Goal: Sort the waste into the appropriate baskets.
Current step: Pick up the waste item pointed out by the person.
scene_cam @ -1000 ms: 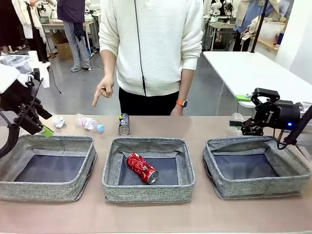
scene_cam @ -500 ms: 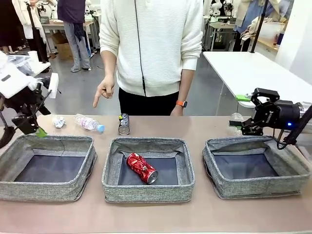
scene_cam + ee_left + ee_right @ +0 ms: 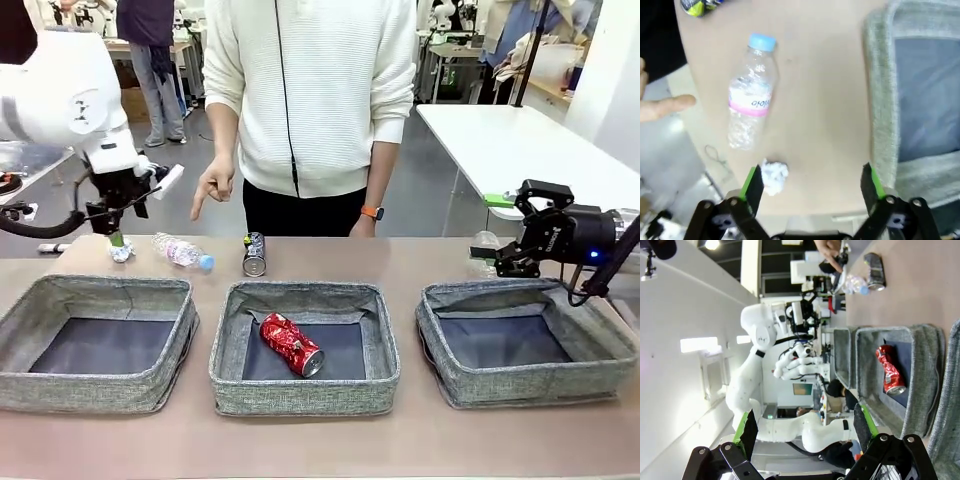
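A small white paper wad (image 3: 121, 250) lies at the back left of the table, and my left gripper (image 3: 115, 235) hangs open just above it. In the left wrist view the paper wad (image 3: 774, 175) lies beside one finger (image 3: 753, 184) of my left gripper (image 3: 811, 182). A blue-capped clear bottle (image 3: 183, 251) (image 3: 751, 95) lies next to the wad. Further right, a dark printed can (image 3: 255, 254) lies on its side. The dented red can (image 3: 292, 344) (image 3: 890, 370) lies in the middle basket (image 3: 229, 350). My right gripper (image 3: 492, 228) (image 3: 804, 427) hovers open behind the right basket (image 3: 440, 345).
The left basket (image 3: 180, 345) (image 3: 880, 100) holds nothing, as does the right one. A person stands at the far side, one hand (image 3: 212, 185) pointing down toward the bottle. Something clear (image 3: 485, 241) sits partly hidden behind my right gripper. A white table (image 3: 520, 140) stands at the back right.
My left arm has swung down and back from the left basket's outer edge to above the paper wad. The right arm, the person's hand and the waste have not moved.
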Action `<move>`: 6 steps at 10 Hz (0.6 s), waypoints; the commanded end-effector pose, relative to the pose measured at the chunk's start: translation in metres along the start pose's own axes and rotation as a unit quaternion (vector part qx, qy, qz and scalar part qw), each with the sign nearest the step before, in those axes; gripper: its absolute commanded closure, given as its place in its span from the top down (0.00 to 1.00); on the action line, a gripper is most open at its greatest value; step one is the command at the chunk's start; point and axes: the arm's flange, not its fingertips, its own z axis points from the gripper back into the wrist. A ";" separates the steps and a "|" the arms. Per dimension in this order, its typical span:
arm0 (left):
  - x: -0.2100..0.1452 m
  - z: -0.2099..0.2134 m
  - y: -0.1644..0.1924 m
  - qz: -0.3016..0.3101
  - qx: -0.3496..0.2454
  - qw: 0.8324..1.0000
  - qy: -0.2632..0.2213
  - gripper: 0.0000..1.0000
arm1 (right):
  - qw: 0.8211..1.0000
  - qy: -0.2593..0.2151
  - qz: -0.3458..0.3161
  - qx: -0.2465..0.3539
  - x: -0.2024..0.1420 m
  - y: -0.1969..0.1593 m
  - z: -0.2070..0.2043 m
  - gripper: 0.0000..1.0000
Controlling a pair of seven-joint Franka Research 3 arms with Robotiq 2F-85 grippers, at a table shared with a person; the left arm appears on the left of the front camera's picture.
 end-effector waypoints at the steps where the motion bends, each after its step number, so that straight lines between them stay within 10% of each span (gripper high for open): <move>1: 0.004 0.012 -0.022 -0.005 0.008 1.000 0.026 1.00 | 1.000 -0.001 0.008 0.007 0.001 0.003 -0.001 1.00; 6: -0.025 -0.048 0.053 -0.039 -0.009 0.998 -0.043 1.00 | 1.000 -0.001 0.008 0.007 0.001 0.003 -0.001 1.00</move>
